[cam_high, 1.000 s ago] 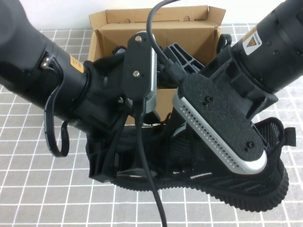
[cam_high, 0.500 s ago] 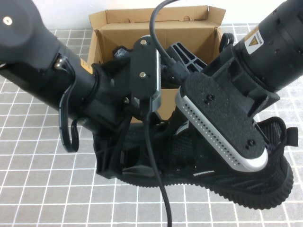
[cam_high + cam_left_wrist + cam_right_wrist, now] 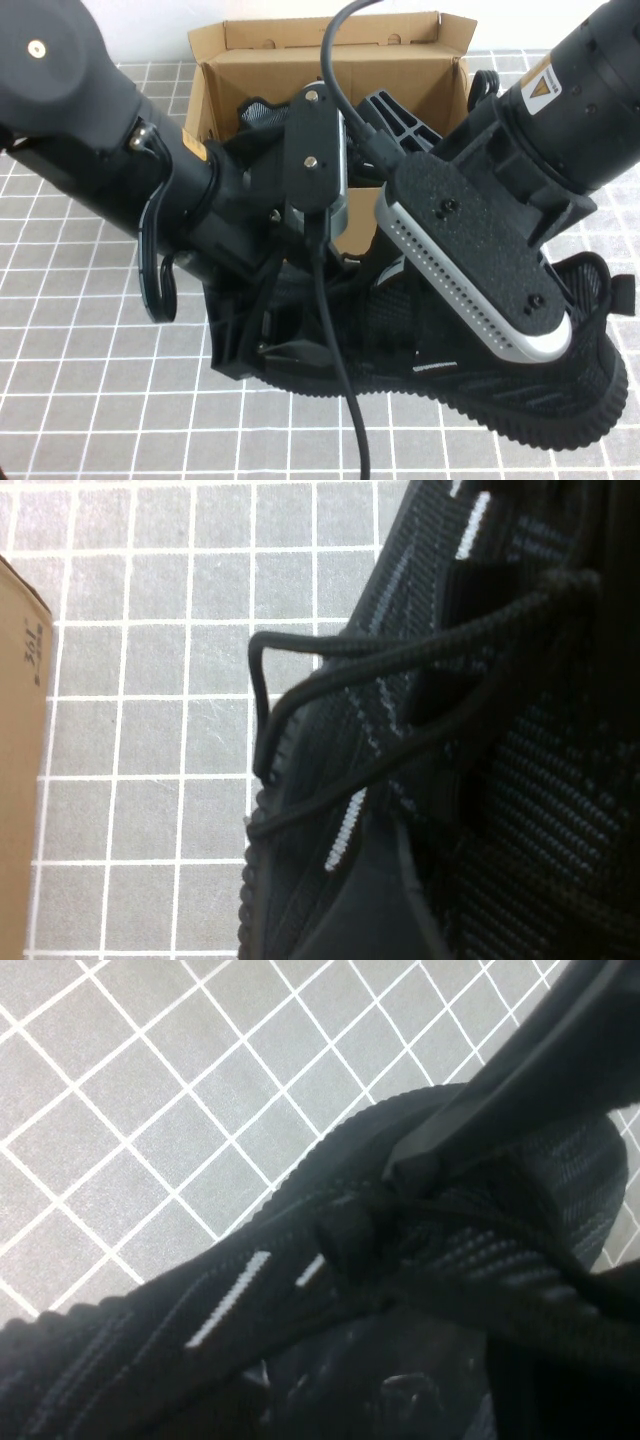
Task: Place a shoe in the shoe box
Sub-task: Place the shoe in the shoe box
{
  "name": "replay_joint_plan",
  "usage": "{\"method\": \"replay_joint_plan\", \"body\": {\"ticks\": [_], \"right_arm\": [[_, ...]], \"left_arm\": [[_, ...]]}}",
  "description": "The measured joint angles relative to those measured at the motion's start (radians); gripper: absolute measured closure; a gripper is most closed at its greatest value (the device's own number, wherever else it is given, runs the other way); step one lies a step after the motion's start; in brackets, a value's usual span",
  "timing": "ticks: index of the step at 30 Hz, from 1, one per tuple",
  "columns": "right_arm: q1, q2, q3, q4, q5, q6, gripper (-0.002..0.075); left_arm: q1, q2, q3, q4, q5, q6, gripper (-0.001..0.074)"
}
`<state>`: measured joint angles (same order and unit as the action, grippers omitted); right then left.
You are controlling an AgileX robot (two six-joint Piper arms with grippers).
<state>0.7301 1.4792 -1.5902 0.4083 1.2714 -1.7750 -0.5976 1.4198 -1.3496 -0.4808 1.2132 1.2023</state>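
The shoe (image 3: 500, 385), a black knit sneaker with a ridged sole, lies lengthwise in front of the shoe box (image 3: 330, 60), toe to the left. Both arms reach down onto it. My left gripper (image 3: 250, 335) is closing on the shoe's toe end. My right gripper (image 3: 400, 305) is shut on its laced middle. The wrist cameras hide most of both grippers from above. The left wrist view shows the shoe's laces and white side dashes (image 3: 400, 730) and a box corner (image 3: 20, 730). The right wrist view shows the shoe's upper (image 3: 300, 1290).
The brown box stands open at the back, its flap lid raised. A dark knit object (image 3: 255, 108) shows inside it at the left, and something black (image 3: 485, 82) at its right wall. Grey tiled tabletop (image 3: 80, 400) surrounds the shoe.
Both arms have shifted right, the left arm more. The shoe has moved the same way with them.
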Motion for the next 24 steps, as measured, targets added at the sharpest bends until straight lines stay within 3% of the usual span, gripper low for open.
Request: {"method": "replay_joint_plan", "body": {"ticks": [9,17,21,24], "right_arm": [[-0.002,0.000,0.000,0.011,0.001,0.000,0.0723],[-0.002,0.000,0.000,0.014,0.003,0.000,0.0724],[-0.002,0.000,0.000,0.015,0.003,0.000,0.0724],[-0.002,0.000,0.000,0.017,0.003,0.002,0.0724]], "left_arm": [[0.000,0.000,0.000,-0.003,0.008,-0.002,0.0301],[0.000,0.000,0.000,-0.006,0.016,-0.006,0.0486],[0.000,0.000,0.000,-0.006,0.022,-0.016,0.0624],[0.000,0.000,0.000,-0.004,0.022,-0.040,0.0663]]}}
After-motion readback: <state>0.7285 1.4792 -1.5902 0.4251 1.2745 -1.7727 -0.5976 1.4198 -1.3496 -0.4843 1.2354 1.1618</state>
